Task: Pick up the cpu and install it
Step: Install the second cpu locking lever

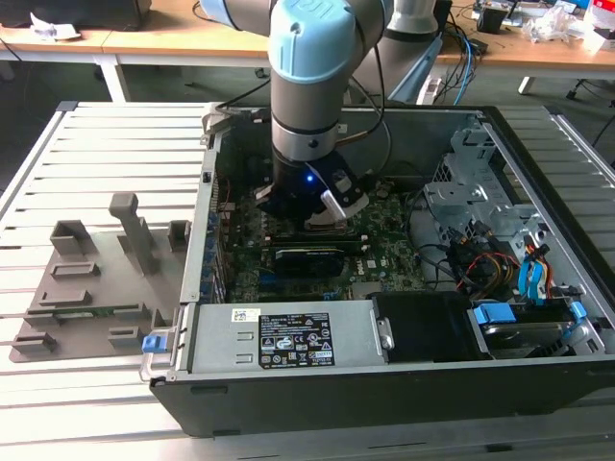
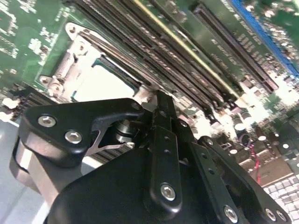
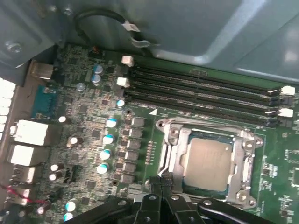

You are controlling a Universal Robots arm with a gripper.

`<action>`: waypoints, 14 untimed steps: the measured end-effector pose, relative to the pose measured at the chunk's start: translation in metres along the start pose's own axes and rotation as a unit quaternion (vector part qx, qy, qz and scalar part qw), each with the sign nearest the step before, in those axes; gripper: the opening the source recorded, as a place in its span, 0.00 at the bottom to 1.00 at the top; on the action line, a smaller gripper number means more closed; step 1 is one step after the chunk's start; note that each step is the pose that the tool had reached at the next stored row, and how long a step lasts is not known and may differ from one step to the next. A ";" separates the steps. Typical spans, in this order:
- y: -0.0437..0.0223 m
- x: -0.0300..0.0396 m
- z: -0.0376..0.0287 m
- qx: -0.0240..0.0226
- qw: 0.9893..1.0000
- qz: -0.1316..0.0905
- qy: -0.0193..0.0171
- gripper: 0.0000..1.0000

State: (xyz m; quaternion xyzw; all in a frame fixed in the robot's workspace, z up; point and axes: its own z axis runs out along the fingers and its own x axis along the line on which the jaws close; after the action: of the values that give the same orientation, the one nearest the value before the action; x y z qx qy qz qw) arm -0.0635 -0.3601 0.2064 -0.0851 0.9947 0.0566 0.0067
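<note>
my desk [image 1: 96,154] of pale slats carries an open computer case [image 1: 538,384], with a grey fixture plate [image 1: 86,288] lying beside it toward the exterior view's left. my arm [image 1: 312,77] reaches down into the case, over the green motherboard [image 1: 384,254], with the power supply [image 1: 288,341] near the front edge and the drive bays with blue latches [image 1: 500,312] toward the exterior view's right.

in the first wrist view the long black memory slots [image 3: 201,93] run side by side next to the socket frame [image 3: 170,149], a silvery metal bracket around a square opening. the cpu [image 3: 208,158] sits flat inside that frame, its pale metal top facing up; in the second wrist view its bright top [image 2: 100,84] shows in the same bracket, just past my fingers.

my claw [image 3: 161,184] hangs just beside the socket's edge, its black fingers [image 2: 163,140] drawn together, tips meeting with nothing between them. it is not touching the cpu.
</note>
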 end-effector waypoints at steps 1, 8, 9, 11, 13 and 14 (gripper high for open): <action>0.0025 -0.0039 0.0003 0.003 1.000 0.000 0.000 0.11; 0.0250 -0.0321 0.0029 0.022 1.000 0.000 0.004 0.11; 0.0290 -0.0359 0.0034 0.025 1.000 0.000 0.004 0.11; 0.0367 -0.0435 0.0042 0.031 0.999 0.000 0.005 0.11; 0.0434 -0.0500 0.0049 0.036 0.999 0.000 0.006 0.11; 0.0464 -0.0532 0.0053 0.038 0.999 0.000 0.007 0.11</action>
State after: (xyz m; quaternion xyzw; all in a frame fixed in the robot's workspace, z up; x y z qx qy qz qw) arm -0.0190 -0.3051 0.2075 -0.0853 0.9962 0.0183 0.0034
